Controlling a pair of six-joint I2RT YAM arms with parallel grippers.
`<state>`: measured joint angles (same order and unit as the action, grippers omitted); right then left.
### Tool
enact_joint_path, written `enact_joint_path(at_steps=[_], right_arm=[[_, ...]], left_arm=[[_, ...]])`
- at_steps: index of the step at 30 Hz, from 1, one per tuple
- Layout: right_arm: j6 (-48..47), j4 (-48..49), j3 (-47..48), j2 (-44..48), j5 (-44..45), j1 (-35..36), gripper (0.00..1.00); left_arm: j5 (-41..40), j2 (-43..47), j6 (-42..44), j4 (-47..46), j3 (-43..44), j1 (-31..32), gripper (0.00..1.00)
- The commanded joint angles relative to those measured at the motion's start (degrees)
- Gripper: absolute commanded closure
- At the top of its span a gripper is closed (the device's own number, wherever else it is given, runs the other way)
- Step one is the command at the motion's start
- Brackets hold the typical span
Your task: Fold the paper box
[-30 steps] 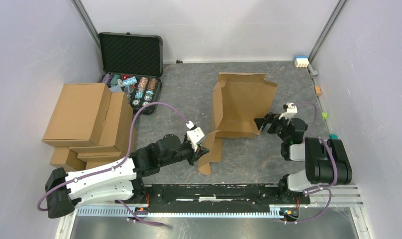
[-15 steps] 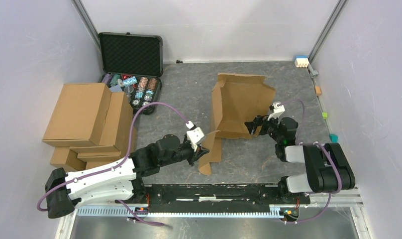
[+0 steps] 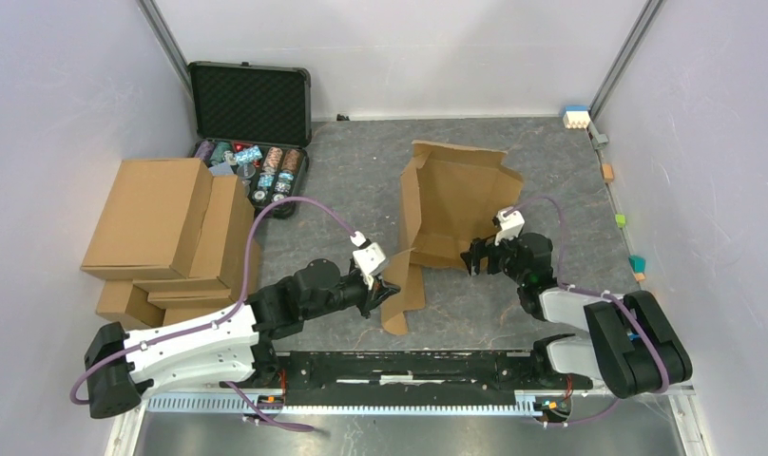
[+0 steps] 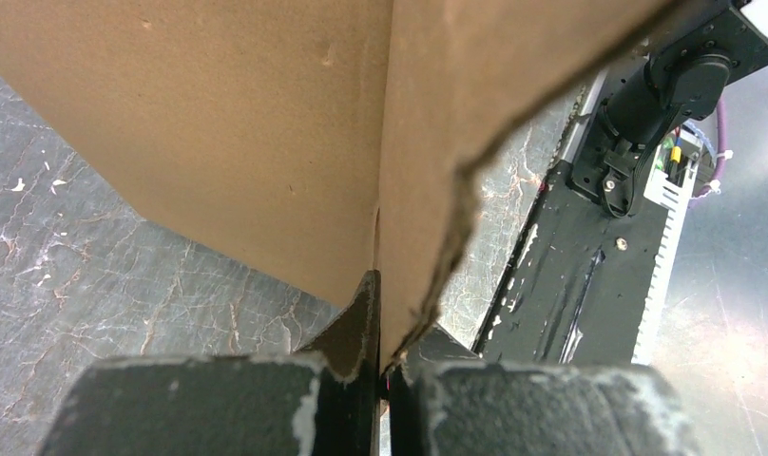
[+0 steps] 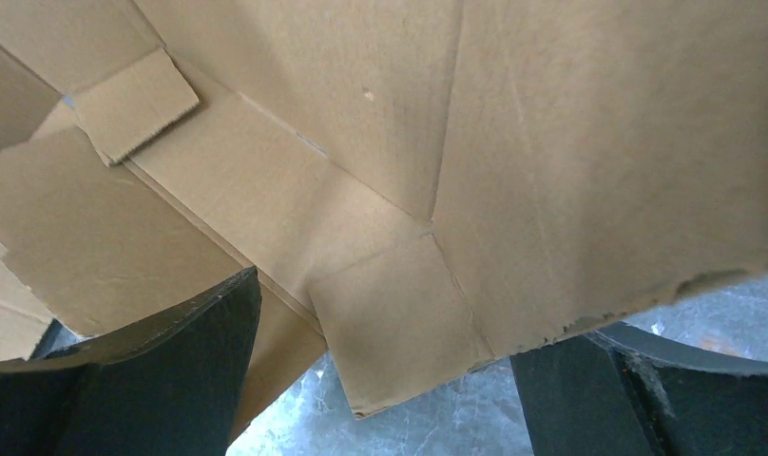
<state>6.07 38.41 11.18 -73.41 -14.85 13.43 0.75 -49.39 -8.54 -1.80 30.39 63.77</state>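
The paper box (image 3: 451, 204) is a brown die-cut cardboard sheet, partly raised in the middle of the table, with a loose flap (image 3: 402, 290) hanging toward the near edge. My left gripper (image 3: 385, 285) is shut on that flap; the left wrist view shows the cardboard edge (image 4: 399, 237) pinched between my two fingers. My right gripper (image 3: 475, 256) is open at the sheet's near right edge. In the right wrist view the creased sheet (image 5: 409, 190) and a small tab (image 5: 399, 332) reach between my spread fingers (image 5: 171, 370).
A stack of ready-made brown cartons (image 3: 166, 233) stands at the left. A black foam-lined case (image 3: 250, 119) with coloured chips lies open at the back left. Small coloured blocks (image 3: 576, 116) line the right wall. The black arm rail (image 3: 409, 369) runs along the near edge.
My right gripper has moved left and nearer the sheet's near right edge, still open. The sheet has shifted slightly left. My left gripper has kept its hold.
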Motion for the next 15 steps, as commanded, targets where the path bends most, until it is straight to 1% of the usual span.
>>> enact_joint_path(at_steps=[1, 8, 15], right_arm=[[-2.08, -5.04, -1.26, 2.23, 3.53, 2.58, 0.02], [-2.74, -8.08, -1.34, 4.29, 8.18, 7.87, 0.02], [-5.27, -11.35, 0.76, 3.21, 17.16, 14.89, 0.02]], left_arm=[[1.84, 1.23, -3.32, -0.23, -0.86, 0.35, 0.98], [2.12, 0.3, -5.05, -1.51, -1.69, 0.31, 0.98], [2.47, 0.08, -5.79, -2.64, -2.27, 0.31, 0.98]])
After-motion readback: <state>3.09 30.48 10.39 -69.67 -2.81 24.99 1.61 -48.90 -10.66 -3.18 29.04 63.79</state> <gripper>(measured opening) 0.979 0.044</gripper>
